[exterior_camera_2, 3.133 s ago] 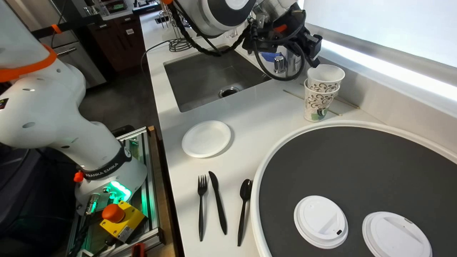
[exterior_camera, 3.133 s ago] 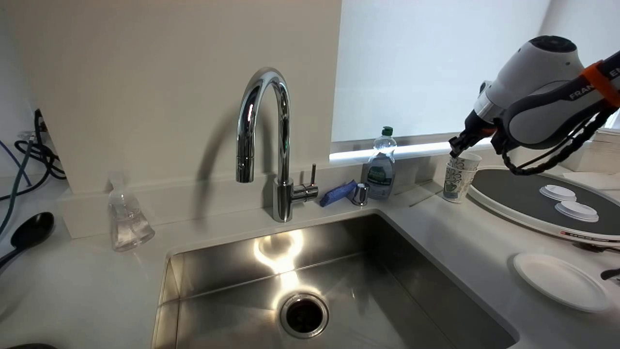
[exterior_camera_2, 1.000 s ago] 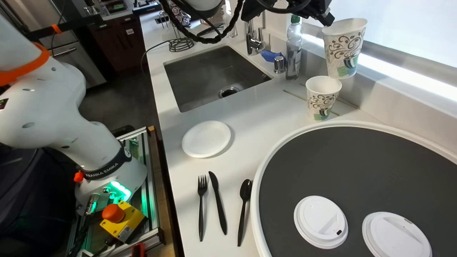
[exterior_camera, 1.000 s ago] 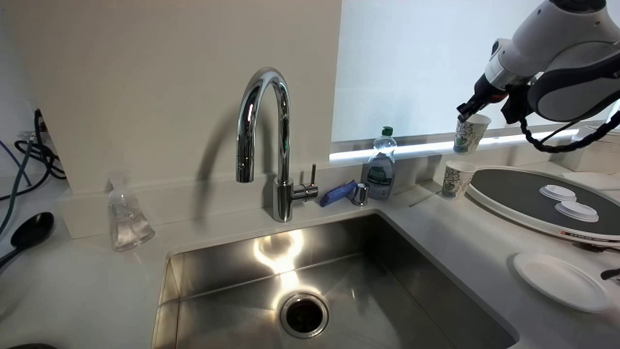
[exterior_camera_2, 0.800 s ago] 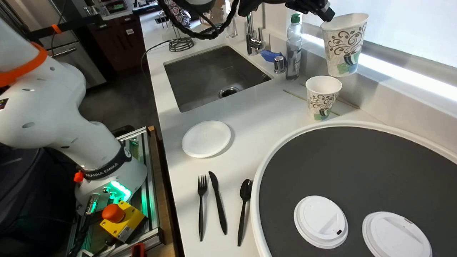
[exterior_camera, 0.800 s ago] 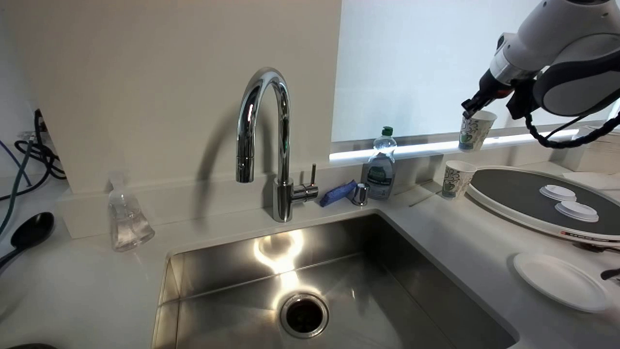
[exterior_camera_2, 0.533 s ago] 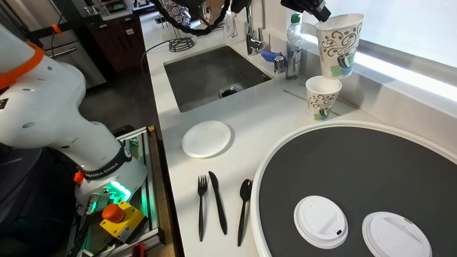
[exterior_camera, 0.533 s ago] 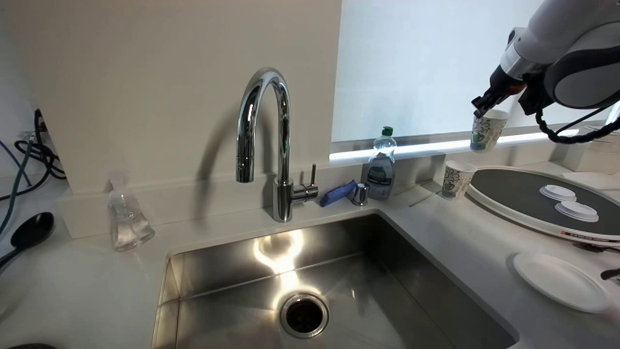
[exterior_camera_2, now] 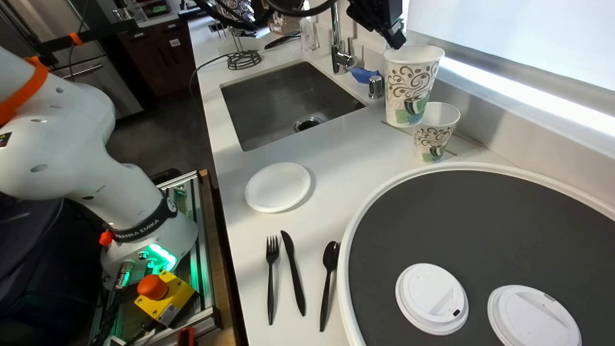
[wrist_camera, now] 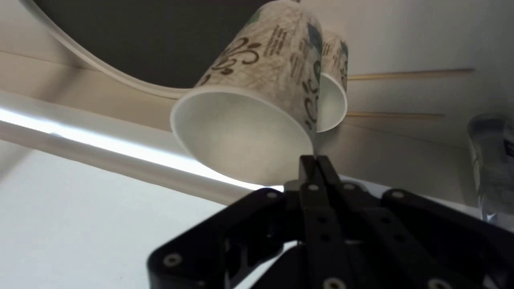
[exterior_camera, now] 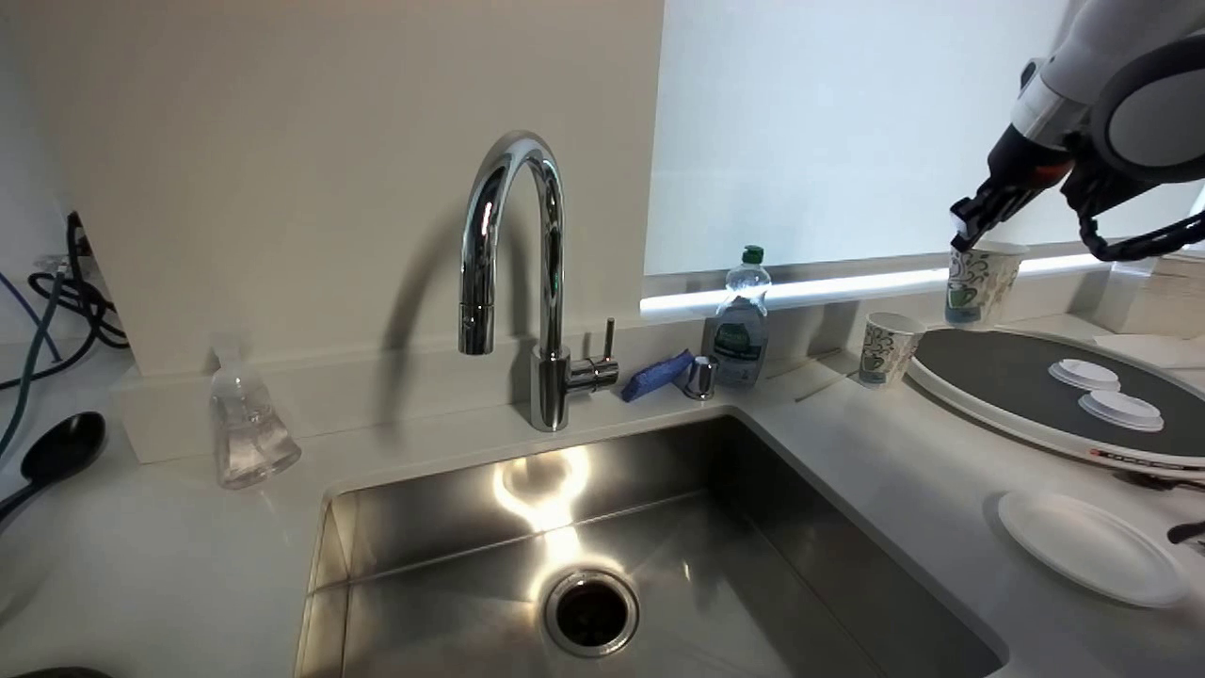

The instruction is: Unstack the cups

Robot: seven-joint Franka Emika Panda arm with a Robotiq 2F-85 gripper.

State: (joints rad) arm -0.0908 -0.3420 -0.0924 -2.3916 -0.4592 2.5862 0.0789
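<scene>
All on one small pinch

The gripper [wrist_camera: 316,158] has its jaws squeezed together on the rim of the raised cup [exterior_camera: 982,292], which hangs slightly tilted in midair. In an exterior view it's right of the standing cup [exterior_camera: 890,348], clear of it; that one sits on the counter [exterior_camera_2: 346,144] just beside the tray [exterior_camera_2: 471,221]. With so little wall pinched, I'd expect the raised cup to swivel at any jerk. Brought left too low, it could knock the other over; let go tilted, or across the tray's edge, it would likely topple.
</scene>
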